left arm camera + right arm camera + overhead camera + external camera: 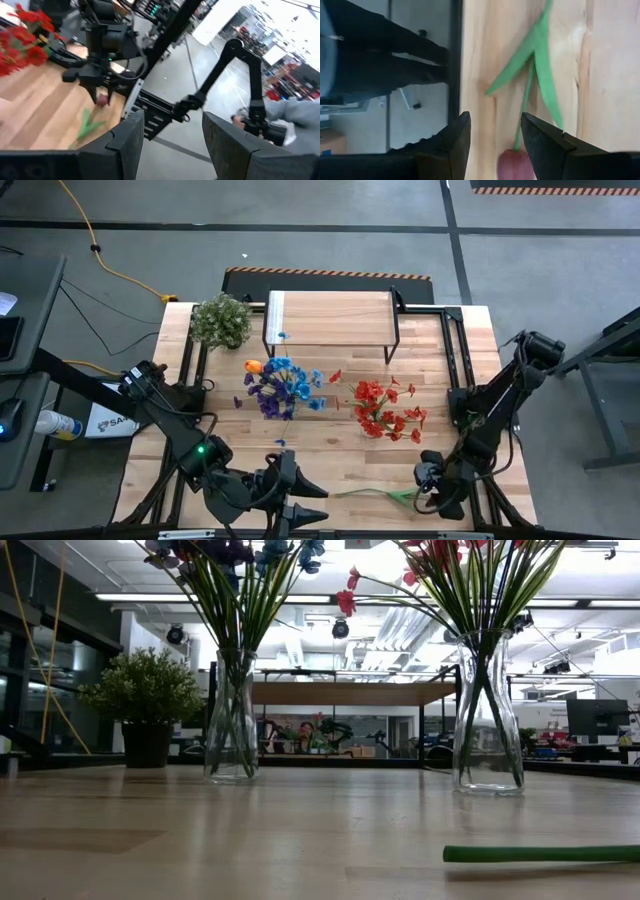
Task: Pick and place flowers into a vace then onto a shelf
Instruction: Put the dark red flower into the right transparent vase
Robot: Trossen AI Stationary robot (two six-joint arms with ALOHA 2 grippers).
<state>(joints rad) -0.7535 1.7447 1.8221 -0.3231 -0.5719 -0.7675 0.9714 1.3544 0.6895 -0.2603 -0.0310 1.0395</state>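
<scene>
A loose flower (372,493) with a dark red bloom (515,162) and a green stem lies flat on the table near its near edge; its stem (540,853) also shows in the low view. My right gripper (495,120) hangs open just above the bloom, one finger on either side, pointing down. My left gripper (322,505) waits open at the near edge, pointing toward the flower. Blue, purple and orange flowers (280,385) and red flowers (385,410) stand in two glass vases. The shelf (330,318) stands at the far edge.
A bushy green potted plant (220,320) stands left of the shelf. The two glass vases (232,720) (487,720) occupy mid-table. Black frame rails (455,360) run along the table's sides. A person's sleeve (300,110) and legs (370,60) show beyond the near right edge.
</scene>
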